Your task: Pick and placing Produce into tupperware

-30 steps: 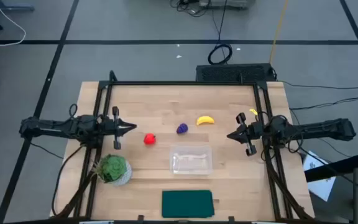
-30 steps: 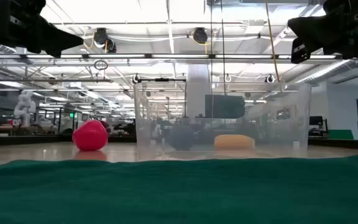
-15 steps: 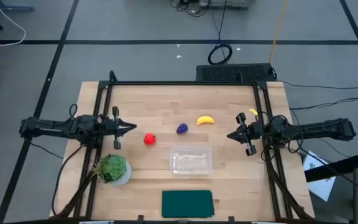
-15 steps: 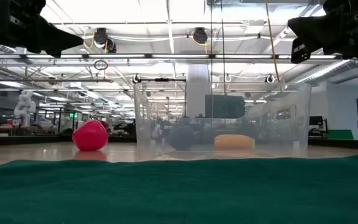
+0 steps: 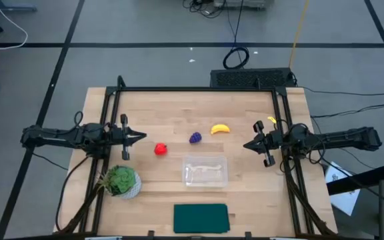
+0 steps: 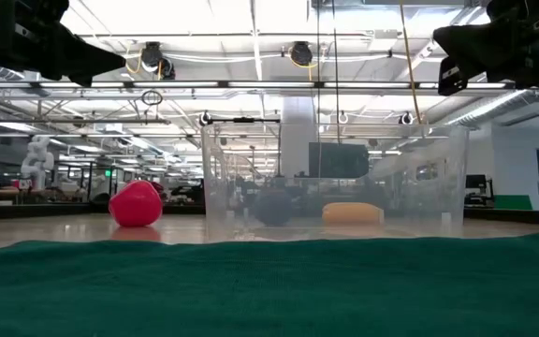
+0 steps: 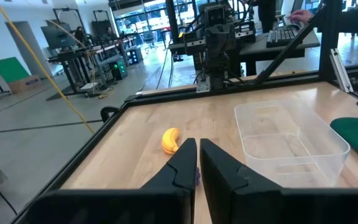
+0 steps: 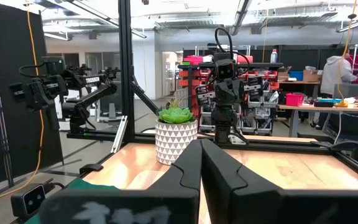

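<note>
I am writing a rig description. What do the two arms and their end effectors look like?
Both arms are black, slender and jointed, with black cables trailing along them. The left end effector and the right end effector each taper into two dark, flat, pointed fingers. No markings are readable.

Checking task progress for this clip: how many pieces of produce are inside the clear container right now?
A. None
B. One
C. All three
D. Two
A. In the high view the tupperware holds nothing, while the red fruit, purple grape bunch and banana all lie on the wooden table apart from it.
</note>
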